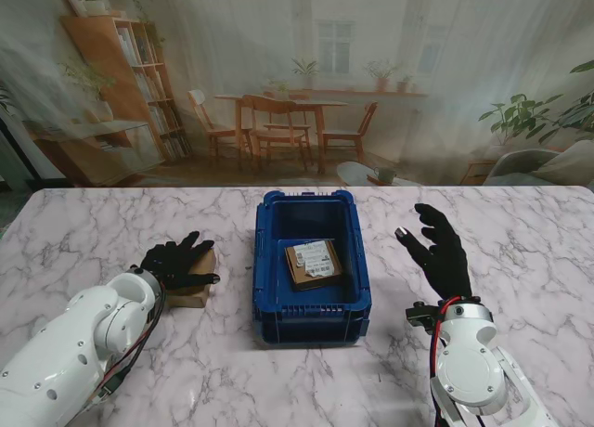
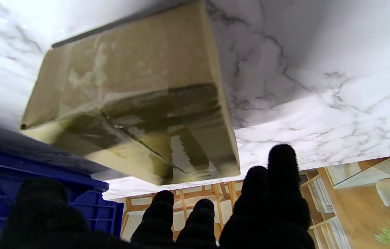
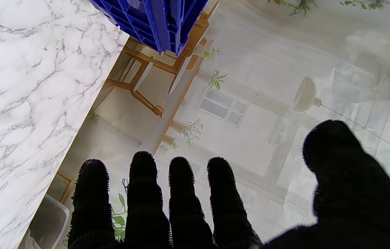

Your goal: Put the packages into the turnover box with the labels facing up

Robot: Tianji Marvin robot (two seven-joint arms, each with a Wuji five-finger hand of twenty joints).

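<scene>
A: Status on the turnover box [image 1: 312, 308]?
B: Blue, mid-desk between the two arms. One package [image 1: 312, 263] lies flat inside on its floor, white label facing up.

A: Second package?
B: Brown carton [image 1: 199, 280] sits on the marble desk [image 1: 83, 232], left of the turnover box, a gap between them. In the left wrist view the carton [image 2: 136, 93] fills about a quarter of the frame, glossy tape across its face, no label on the faces shown.

A: Left robot hand?
B: Left robot hand [image 1: 176, 263] is over the carton, black-gloved fingers [image 2: 279, 180] spread and extended past its edge. Fingers are apart, not clamped; whether the palm touches the carton, can't tell.

A: Right one?
B: Right robot hand [image 1: 438, 251] is raised to the right of the turnover box, well clear of it. Fingers straight and parted, thumb out to the side, holds nothing. Right wrist view shows its fingers [image 3: 181, 193] against the backdrop print, with a corner of the turnover box [image 3: 157, 20] and the desk [image 3: 25, 86] in frame.
</scene>
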